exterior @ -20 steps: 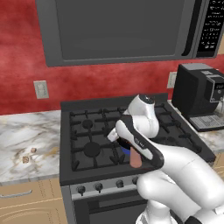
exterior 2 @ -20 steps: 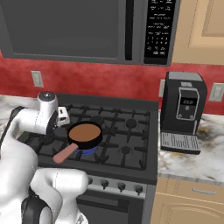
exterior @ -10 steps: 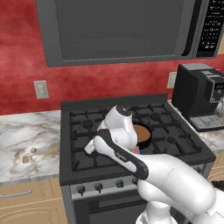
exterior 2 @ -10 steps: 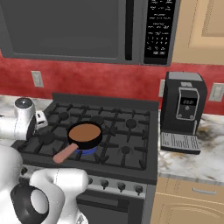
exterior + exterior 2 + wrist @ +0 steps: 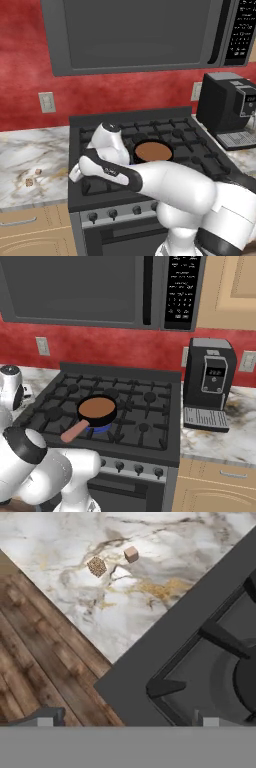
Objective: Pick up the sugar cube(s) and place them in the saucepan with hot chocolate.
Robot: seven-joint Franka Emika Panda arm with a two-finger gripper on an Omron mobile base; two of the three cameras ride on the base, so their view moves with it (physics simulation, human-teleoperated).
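Reaching for the tiny tan sugar cubes [image 5: 114, 564] on the marble counter [image 5: 75, 587] left of the stove, we are carrying the gripper [image 5: 125, 718] released and empty, needing to descend onto one before returning to the black saucepan of brown hot chocolate [image 5: 151, 151].

Stove [image 5: 145, 406] – coffee machine [image 5: 207, 383] – microwave [image 5: 135, 32].
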